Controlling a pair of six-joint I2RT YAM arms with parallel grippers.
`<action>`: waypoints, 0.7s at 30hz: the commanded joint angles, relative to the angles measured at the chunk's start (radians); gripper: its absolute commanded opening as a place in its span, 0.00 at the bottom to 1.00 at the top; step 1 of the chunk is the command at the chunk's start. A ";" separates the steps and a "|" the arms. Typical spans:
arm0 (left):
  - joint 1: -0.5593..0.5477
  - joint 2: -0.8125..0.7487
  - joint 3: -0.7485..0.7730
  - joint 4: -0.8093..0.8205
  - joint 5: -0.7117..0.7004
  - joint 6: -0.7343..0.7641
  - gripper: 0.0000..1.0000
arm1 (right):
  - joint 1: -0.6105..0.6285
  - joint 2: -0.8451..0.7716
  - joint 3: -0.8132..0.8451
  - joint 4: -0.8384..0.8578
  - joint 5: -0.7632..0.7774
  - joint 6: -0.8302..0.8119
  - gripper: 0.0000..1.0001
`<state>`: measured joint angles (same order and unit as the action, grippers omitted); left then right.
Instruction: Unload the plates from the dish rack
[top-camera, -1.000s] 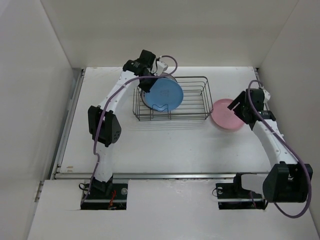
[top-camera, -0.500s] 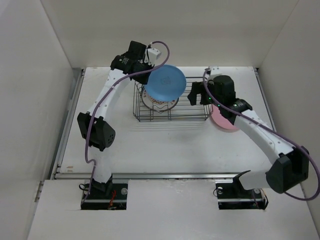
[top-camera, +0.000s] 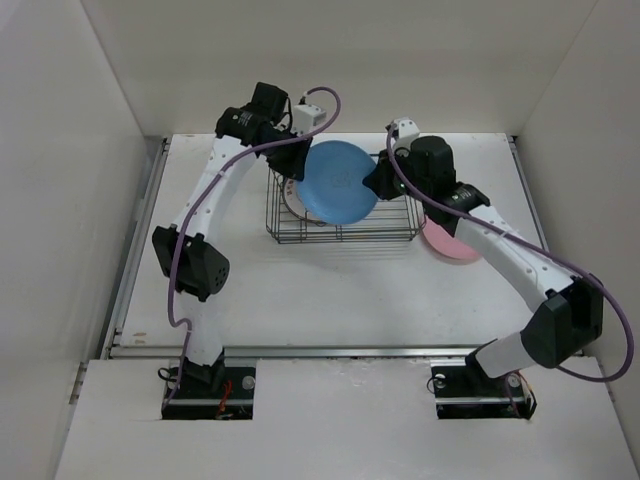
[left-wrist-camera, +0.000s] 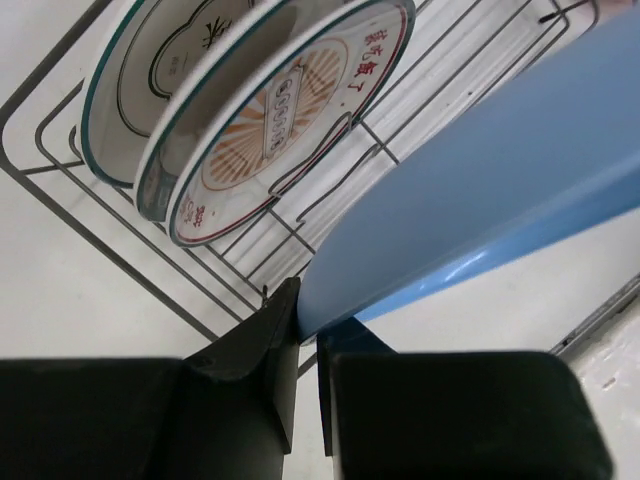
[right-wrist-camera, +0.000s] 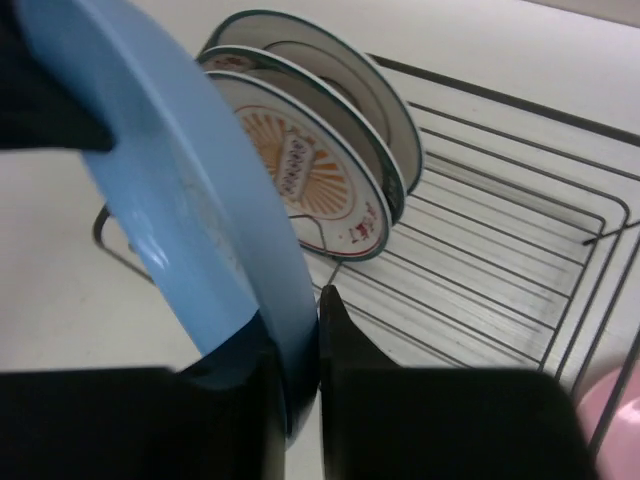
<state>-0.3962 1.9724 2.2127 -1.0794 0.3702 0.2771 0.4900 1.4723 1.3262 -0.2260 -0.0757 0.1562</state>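
Observation:
A plain blue plate (top-camera: 340, 185) hangs tilted over the dark wire dish rack (top-camera: 400, 228). Both grippers grip it. My left gripper (top-camera: 299, 163) is shut on its left rim, seen close in the left wrist view, where the gripper (left-wrist-camera: 305, 322) pinches the blue plate (left-wrist-camera: 480, 170). My right gripper (top-camera: 376, 186) is shut on the opposite rim; in the right wrist view the gripper (right-wrist-camera: 305, 335) clamps the blue plate (right-wrist-camera: 190, 200). An orange-patterned plate (right-wrist-camera: 320, 190) and two green-rimmed plates (right-wrist-camera: 345, 85) stand upright in the rack's left slots. A pink plate (top-camera: 452, 246) lies on the table right of the rack.
The rack's right half (right-wrist-camera: 500, 250) holds no plates. White walls enclose the table on the left, back and right. A metal rail (top-camera: 330, 350) runs along the near edge by the arm bases.
The left gripper lifted the blue plate out of the rack. The right arm swung from the pink plate to the blue plate and shut on its rim.

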 joint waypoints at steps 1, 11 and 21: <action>0.016 -0.053 0.033 -0.051 0.105 0.010 0.00 | -0.025 -0.044 -0.011 0.103 -0.039 0.078 0.00; 0.016 -0.096 0.033 0.016 -0.185 -0.160 1.00 | -0.249 -0.214 -0.128 0.157 -0.030 0.420 0.00; 0.016 -0.110 -0.067 0.061 -0.419 -0.190 0.97 | -0.640 -0.247 -0.249 -0.186 0.183 0.719 0.00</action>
<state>-0.3782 1.8885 2.1803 -1.0302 0.0101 0.0883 -0.0822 1.1828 1.1454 -0.2722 0.0437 0.7338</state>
